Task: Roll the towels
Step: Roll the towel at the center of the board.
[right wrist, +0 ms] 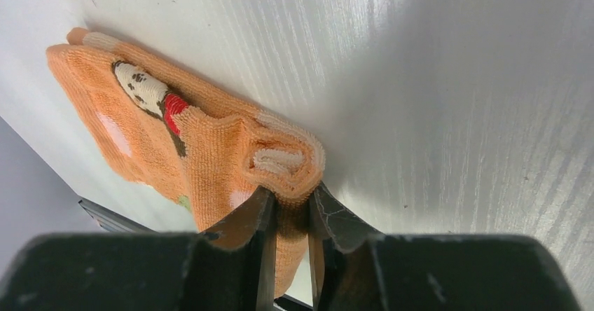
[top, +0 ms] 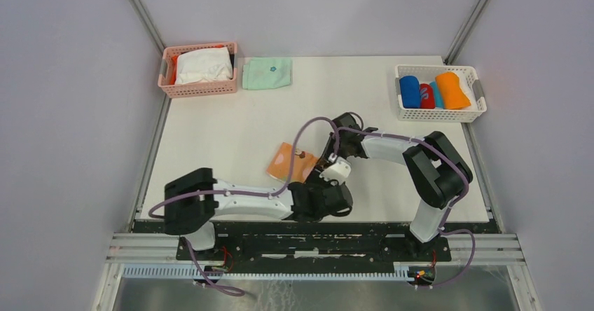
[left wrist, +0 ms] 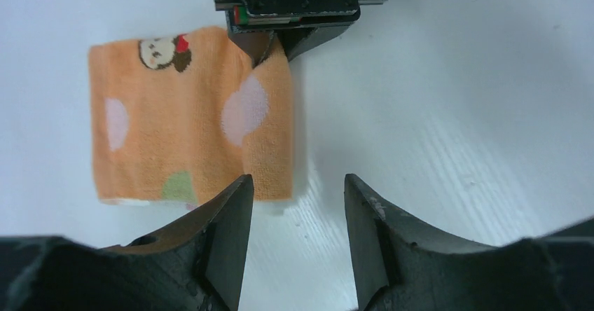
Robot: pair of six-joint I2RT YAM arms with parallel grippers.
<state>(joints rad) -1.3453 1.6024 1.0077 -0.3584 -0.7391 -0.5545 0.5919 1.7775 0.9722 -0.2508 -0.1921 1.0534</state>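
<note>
While the right pincer [right wrist: 291, 197] pinches the rolled-up end of the peach towel [right wrist: 161, 125], the rest of that towel lies flat on the white tabletop [top: 224, 136], near the middle of the tabletop's front edge. The pincer's two black fingers are close together, with the thick roll of cloth squeezed between them. The towel has pale dots and a small cartoon face with a red bow.

The left pincer [left wrist: 294, 185] sits low over the tabletop at the other end of the same towel edge. Its fingers stand apart and hold nothing. Bare tabletop shows between them, and one fingertip [left wrist: 235, 199] is right at the towel's edge.

At the tabletop's far right corner is a white basket [top: 438, 115]. A rolled blue towel [top: 410, 92] and a rolled orange towel [top: 453, 90] lie in it, with a red roll [top: 426, 96] between them. At the tabletop's far left corner is a pink basket [top: 199, 90] with a white cloth [top: 203, 66] inside. A folded mint-green cloth [top: 266, 73] lies flat by the tabletop's far edge, next to it.
</note>
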